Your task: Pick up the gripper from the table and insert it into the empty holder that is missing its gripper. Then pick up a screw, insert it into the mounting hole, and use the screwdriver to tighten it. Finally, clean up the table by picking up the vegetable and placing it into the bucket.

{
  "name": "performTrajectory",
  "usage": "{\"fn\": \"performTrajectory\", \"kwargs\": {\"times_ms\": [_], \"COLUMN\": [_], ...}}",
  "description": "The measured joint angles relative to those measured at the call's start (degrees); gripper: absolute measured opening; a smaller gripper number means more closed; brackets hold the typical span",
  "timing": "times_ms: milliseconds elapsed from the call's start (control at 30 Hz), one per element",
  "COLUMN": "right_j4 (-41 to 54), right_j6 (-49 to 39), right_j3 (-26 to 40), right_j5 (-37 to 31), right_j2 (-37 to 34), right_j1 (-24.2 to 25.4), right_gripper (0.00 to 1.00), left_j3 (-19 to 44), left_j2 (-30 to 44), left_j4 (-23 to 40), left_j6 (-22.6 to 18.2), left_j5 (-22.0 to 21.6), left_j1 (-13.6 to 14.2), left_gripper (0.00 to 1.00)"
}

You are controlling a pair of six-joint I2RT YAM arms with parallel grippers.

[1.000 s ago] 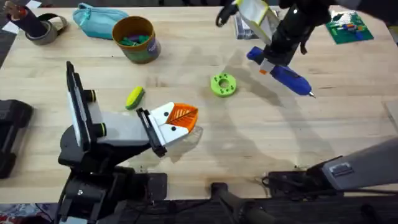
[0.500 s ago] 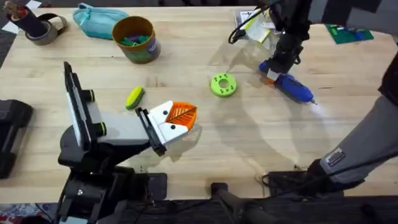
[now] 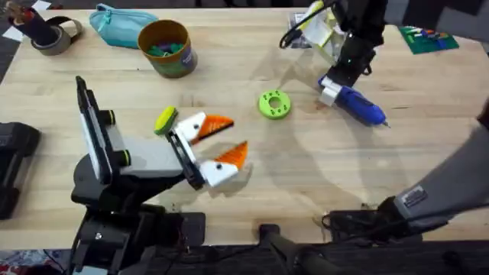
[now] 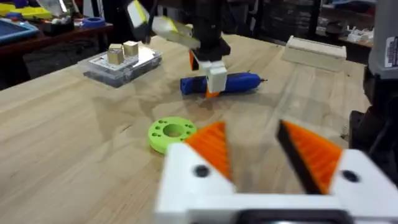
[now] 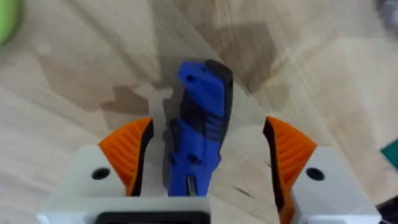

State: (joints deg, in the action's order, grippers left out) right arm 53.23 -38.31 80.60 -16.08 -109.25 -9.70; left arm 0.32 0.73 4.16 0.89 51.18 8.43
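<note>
The right end effector [image 5: 208,171] has dropped over the screwdriver [image 3: 353,104], fingers spread either side of its handle, not clamped. The left end effector [image 3: 218,143] has just opened, empty, the vegetable [image 3: 165,120] just behind it.

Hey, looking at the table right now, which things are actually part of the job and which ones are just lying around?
Part of the job: screwdriver, yellow-green vegetable, mustard bucket, table.

Just lying about: green disc with holes, teal pouch, tape roll, clear box with small blocks on it.
</note>
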Motion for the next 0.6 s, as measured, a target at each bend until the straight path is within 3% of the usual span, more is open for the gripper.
{"fn": "performTrajectory", "kwargs": {"times_ms": [67,100,133,267,367,467,600], "right_j4": [0.79,1.1,1.36,1.53,2.5,4.24,5.68], "right_j6": [0.22,0.64,1.35,7.01,13.31,19.82,28.81], "right_j3": [-0.09,-0.09,-0.11,-0.09,-0.09,-0.09,-0.09], "right_j5": [0.02,0.02,0.04,0.06,0.06,0.09,0.42], "right_j2": [3.28,5.33,7.69,15.26,18.96,21.91,26.3], "right_j1": [-1.26,-1.97,-2.78,-6.0,-8.91,-12.39,-17.53], "right_gripper": [0.995,0.995,0.996,0.996,0.995,0.995,0.995], "left_j3": [0.0,0.0,0.0,0.0,-0.02,0.0,1.07], "left_j2": [0.0,0.0,0.0,0.02,0.0,0.0,0.06], "left_j4": [0.0,0.0,0.0,-0.14,-3.38,-6.18,-4.48], "left_j6": [0.02,0.19,0.22,0.22,3.49,7.91,10.85], "left_j5": [0.0,0.02,0.02,-0.22,-1.95,-5.71,-12.16], "left_j1": [0.0,0.0,0.0,0.0,0.0,0.0,0.0], "left_gripper": [0.847,0.946,0.975,0.986,0.986,0.986,0.985]}}
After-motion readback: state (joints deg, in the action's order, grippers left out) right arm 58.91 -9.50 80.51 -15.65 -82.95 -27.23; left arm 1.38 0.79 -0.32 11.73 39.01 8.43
